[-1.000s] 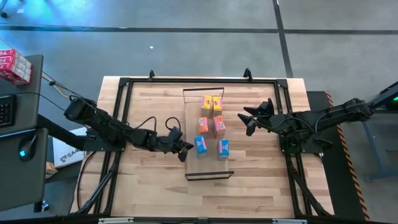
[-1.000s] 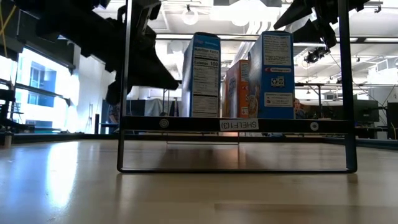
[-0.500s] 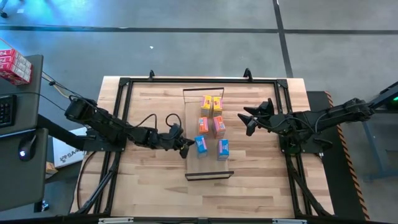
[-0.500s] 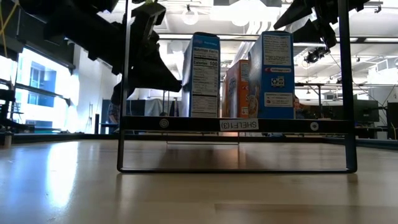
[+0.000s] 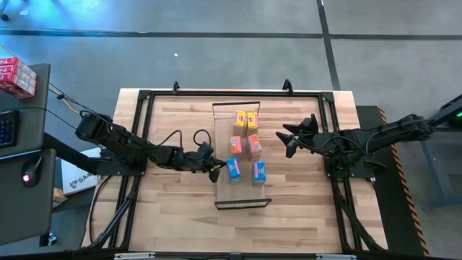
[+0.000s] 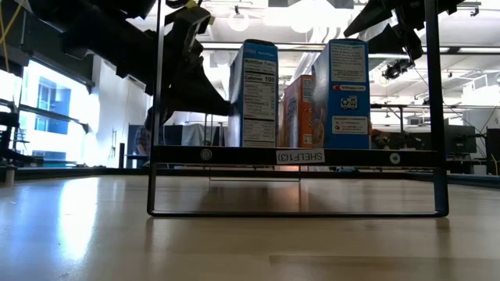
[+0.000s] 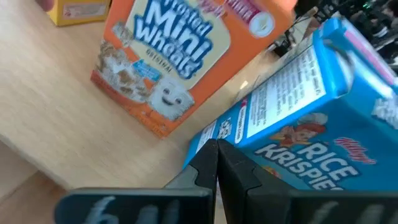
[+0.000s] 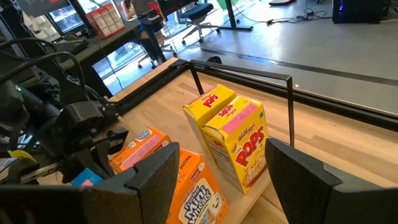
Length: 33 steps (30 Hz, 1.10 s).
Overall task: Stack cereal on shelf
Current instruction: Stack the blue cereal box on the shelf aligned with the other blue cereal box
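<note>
Six cereal boxes stand upright on the shelf (image 5: 242, 192), a light-wood panel held a little above the table by dark frame ends. They form pairs: two yellow (image 5: 245, 121) at the far end, two orange (image 5: 245, 146) in the middle, two blue nearest. My left gripper (image 5: 216, 171) is shut, and its tips are at the left side of the left blue box (image 5: 233, 168). The other blue box (image 5: 259, 172) stands to its right. My right gripper (image 5: 288, 141) is open and hovers right of the shelf, level with the orange boxes. Its wrist view shows the yellow boxes (image 8: 233, 134) ahead. My left gripper (image 7: 216, 163) meets the left blue box (image 7: 298, 118) with its shut fingertips at the box's left side wall, near a lower corner (image 7: 202, 142). The fingers come nearly level from the table's left. The box stands upright on the shelf.
A dark metal frame (image 5: 144, 97) borders the tabletop. Cables (image 5: 170, 141) trail along the left arm. Red-and-white boxes (image 5: 16, 76) sit on a side stand off the table's left. Bare wood (image 5: 238, 227) lies between the shelf and the near edge.
My left gripper has crept toward the left blue box, and its shut tips have come up against the box's left side. The box has shifted very slightly. My right arm has kept still.
</note>
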{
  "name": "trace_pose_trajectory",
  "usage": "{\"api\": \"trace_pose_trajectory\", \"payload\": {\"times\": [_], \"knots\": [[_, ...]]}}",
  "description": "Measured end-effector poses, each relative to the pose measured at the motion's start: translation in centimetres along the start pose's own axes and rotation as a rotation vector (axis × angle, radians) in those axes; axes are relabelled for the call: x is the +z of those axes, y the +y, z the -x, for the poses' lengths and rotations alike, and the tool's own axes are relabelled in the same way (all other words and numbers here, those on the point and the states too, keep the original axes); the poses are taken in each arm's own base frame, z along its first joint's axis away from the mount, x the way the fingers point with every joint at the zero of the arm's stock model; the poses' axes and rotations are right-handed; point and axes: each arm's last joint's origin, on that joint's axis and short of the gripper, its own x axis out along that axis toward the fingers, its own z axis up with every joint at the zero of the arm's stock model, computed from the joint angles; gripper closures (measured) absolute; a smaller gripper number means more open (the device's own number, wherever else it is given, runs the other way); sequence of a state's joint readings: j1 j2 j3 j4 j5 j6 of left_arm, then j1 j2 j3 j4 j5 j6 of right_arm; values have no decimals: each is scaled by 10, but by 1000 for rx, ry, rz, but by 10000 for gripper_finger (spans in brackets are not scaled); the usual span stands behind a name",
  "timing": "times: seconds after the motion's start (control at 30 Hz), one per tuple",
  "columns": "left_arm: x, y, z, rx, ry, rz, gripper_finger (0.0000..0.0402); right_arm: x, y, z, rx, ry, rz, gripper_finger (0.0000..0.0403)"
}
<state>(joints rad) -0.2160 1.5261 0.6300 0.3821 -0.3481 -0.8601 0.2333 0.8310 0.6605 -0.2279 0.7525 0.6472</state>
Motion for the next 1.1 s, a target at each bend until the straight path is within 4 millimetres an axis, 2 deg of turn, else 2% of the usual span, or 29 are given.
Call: {"api": "trace_pose_trajectory", "payload": {"times": [0.33, 0.6, 0.87, 1.1], "knots": [[0, 6, 0, 39, 37, -66, 401, 0, 0, 0, 0, 0, 0, 167], [-9, 6, 2, -41, 213, -84, 401, 0, 0, 0, 3, 2, -2, 167], [-1, -2, 1, -122, 134, -91, 401, 0, 0, 0, 2, 5, 2, 167], [7, 3, -2, -115, 107, -90, 401, 0, 0, 0, 2, 7, 1, 167]]}}
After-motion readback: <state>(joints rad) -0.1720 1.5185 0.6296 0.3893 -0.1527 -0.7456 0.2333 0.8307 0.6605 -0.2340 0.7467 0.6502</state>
